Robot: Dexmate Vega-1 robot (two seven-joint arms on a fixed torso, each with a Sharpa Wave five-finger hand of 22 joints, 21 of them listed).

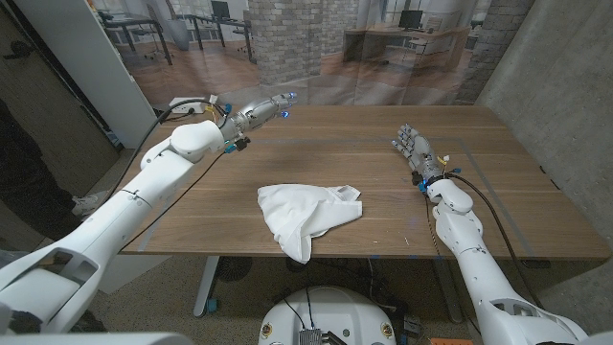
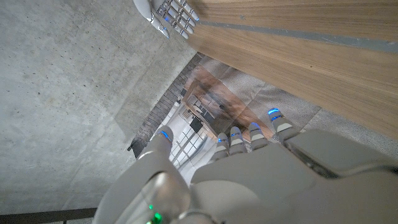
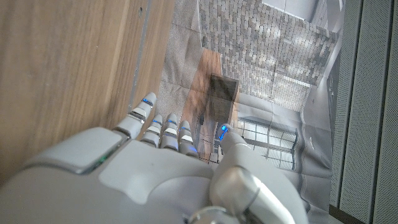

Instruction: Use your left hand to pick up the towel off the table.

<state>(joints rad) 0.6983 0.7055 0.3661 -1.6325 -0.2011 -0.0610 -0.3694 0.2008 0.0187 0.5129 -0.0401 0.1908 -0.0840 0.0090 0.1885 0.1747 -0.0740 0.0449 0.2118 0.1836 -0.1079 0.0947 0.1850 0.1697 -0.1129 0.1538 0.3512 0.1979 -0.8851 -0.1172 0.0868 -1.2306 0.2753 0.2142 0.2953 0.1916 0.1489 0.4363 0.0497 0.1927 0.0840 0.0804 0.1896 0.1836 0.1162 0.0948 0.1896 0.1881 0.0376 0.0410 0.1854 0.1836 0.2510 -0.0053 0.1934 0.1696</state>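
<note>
A crumpled white towel (image 1: pixel 305 215) lies on the wooden table (image 1: pixel 383 144) near its front edge, one corner hanging towards the edge. My left hand (image 1: pixel 257 109) hovers high over the table, behind the towel, fingers stretched out and empty. In the left wrist view my left hand (image 2: pixel 249 174) points past the table edge, and my right hand (image 2: pixel 171 14) shows small beyond it. My right hand (image 1: pixel 414 151) stands at the right side of the table, fingers apart, holding nothing. In the right wrist view the right hand (image 3: pixel 161 168) holds nothing.
A printed backdrop of an office room (image 1: pixel 316 48) stands behind the table. A concrete-grey wall (image 1: pixel 565 105) closes the right side. A dark shape of a person (image 1: pixel 29 182) and a shoe (image 1: pixel 94 201) show at the left edge.
</note>
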